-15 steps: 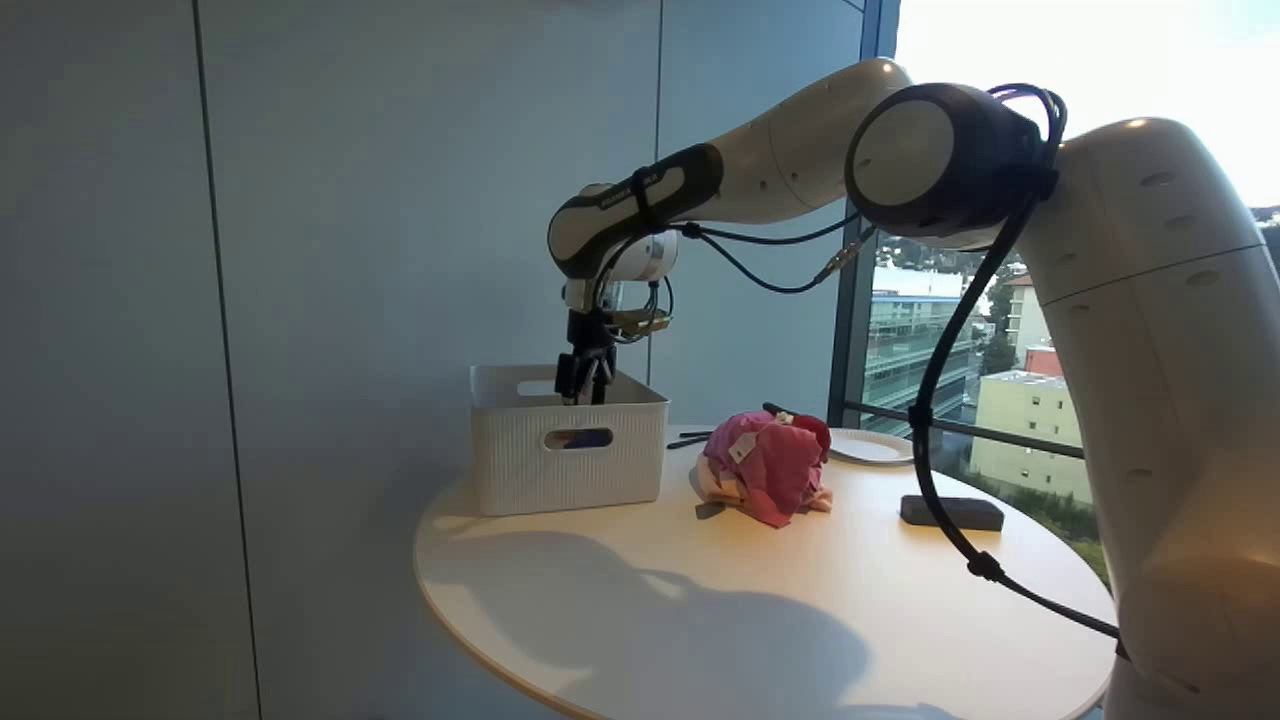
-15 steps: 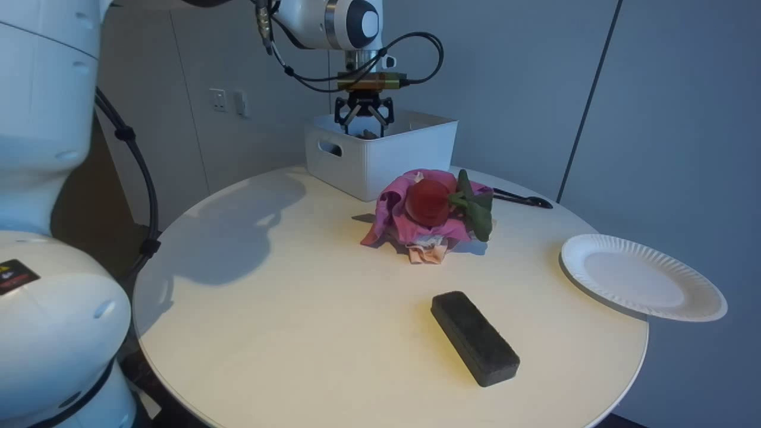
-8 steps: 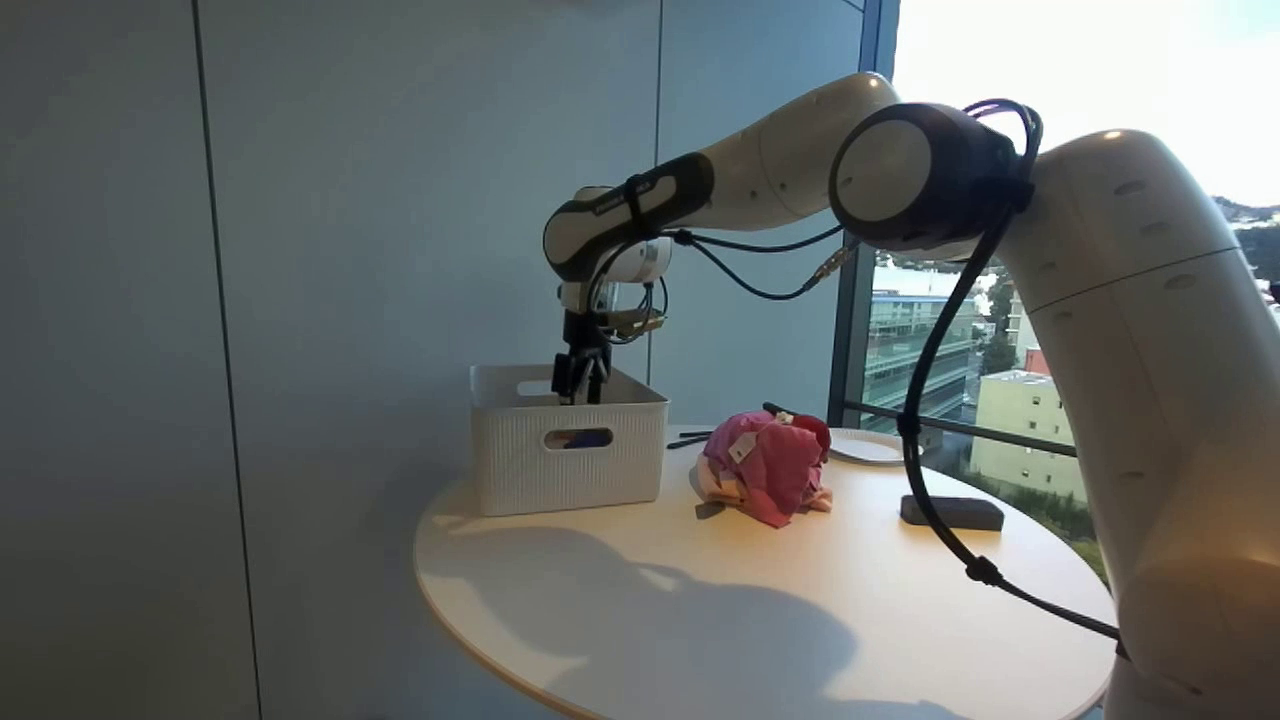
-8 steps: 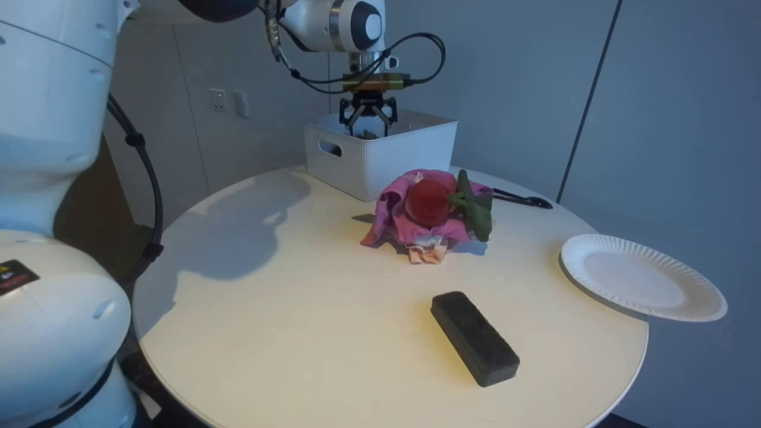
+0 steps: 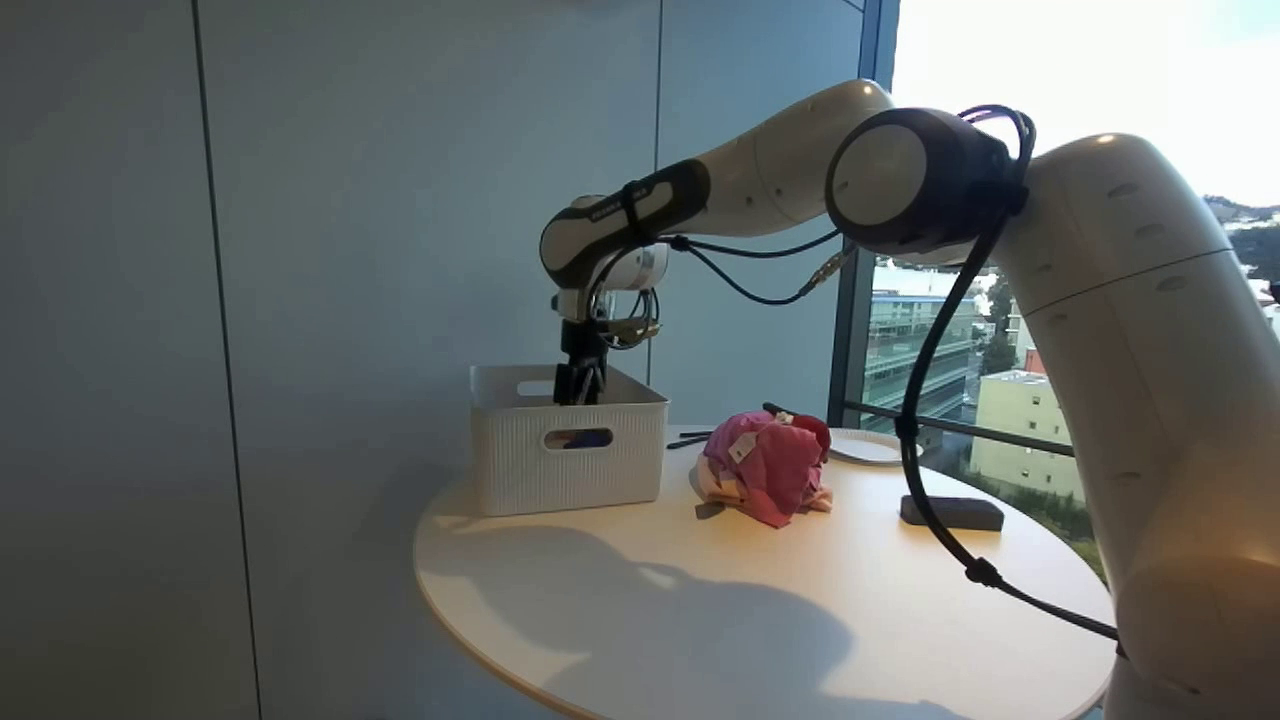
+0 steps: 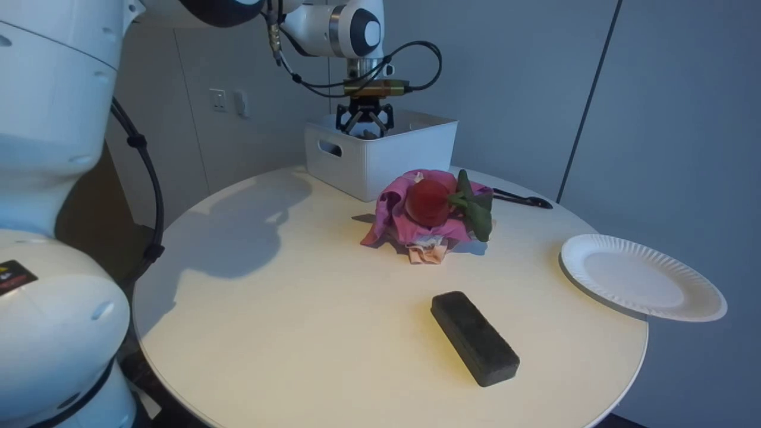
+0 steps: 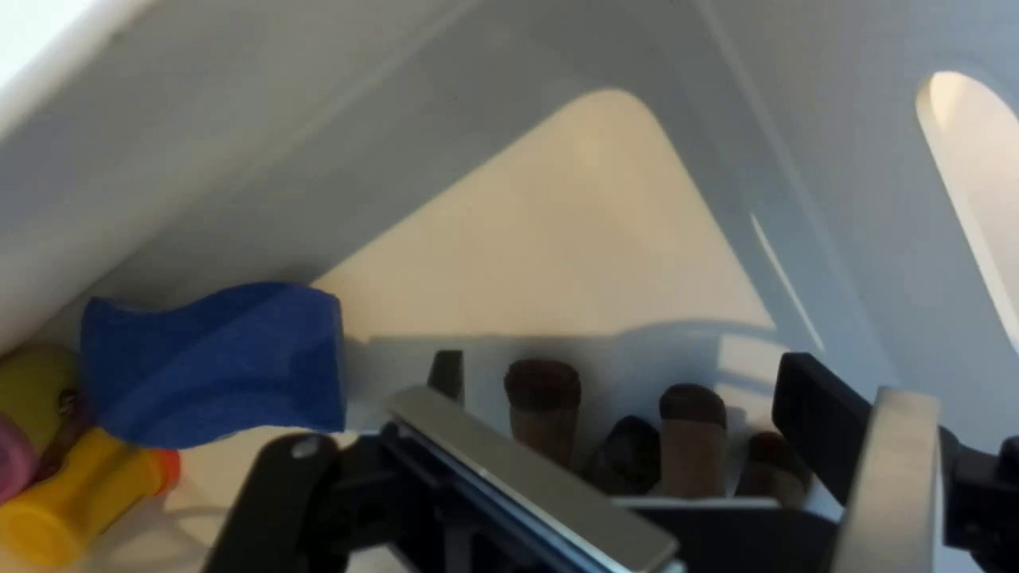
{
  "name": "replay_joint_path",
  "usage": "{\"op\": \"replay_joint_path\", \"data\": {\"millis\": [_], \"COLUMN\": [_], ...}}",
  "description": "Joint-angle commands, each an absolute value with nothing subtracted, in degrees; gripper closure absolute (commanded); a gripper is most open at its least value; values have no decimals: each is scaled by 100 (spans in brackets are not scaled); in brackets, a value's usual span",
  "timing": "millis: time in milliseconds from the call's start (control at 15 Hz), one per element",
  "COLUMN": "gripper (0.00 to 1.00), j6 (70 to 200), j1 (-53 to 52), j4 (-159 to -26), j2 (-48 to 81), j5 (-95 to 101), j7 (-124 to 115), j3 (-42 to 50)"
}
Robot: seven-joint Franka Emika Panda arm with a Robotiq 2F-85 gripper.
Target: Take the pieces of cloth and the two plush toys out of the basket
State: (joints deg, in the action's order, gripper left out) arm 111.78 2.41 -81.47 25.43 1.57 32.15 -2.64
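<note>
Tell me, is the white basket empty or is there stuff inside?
The basket is not empty: the wrist view shows a blue wavy thing, a yellow thing and some dark-ended brown things inside.

The claw (image 6: 364, 133) has sunk a little lower into the basket (image 6: 410, 153), though how deep is unclear.

white plate (image 6: 636, 279), dark block (image 6: 474, 339)
</note>
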Motion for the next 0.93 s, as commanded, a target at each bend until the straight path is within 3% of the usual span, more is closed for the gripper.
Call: {"op": "replay_joint_path", "data": {"millis": [0,800,867], "gripper": [0,0,14], "j6": [11042,10631,10542], "j1": [477,189,152], "j4": [-7831,-6444,-6341], "j2": [2840,4300,4405], "j5": [-255,-402,-400], "j7": [4286,5980,5991], "j3": [-601,-862,-871]}}
